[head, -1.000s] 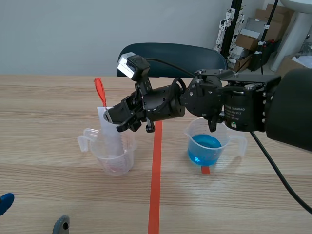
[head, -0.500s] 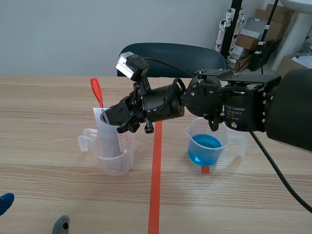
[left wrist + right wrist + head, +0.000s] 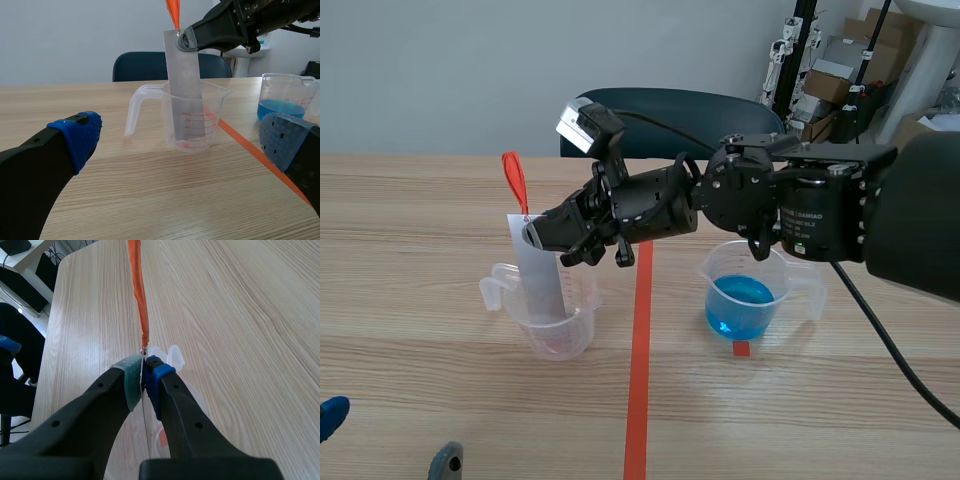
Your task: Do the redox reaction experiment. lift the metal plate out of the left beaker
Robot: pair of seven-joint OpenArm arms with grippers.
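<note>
pinching the top edge of the flat grey metal plate (image 3: pixel 538 275), the right gripper (image 3: pixel 533 233) is clamped on it just under the orange-red ribbon loop (image 3: pixel 514 180). that high hold lets the plate hang upright, so it can rise straight without tipping the clear plastic left beaker (image 3: pixel 558 322). the plate's lower end is down inside the beaker, above its bottom, so the lift looks only partly done. the left gripper (image 3: pixel 182 137) sits low over the wooden surface (image 3: pixel 820 400) in front of the beaker, fingers spread wide and holding nothing, probably kept out of the way.
</note>
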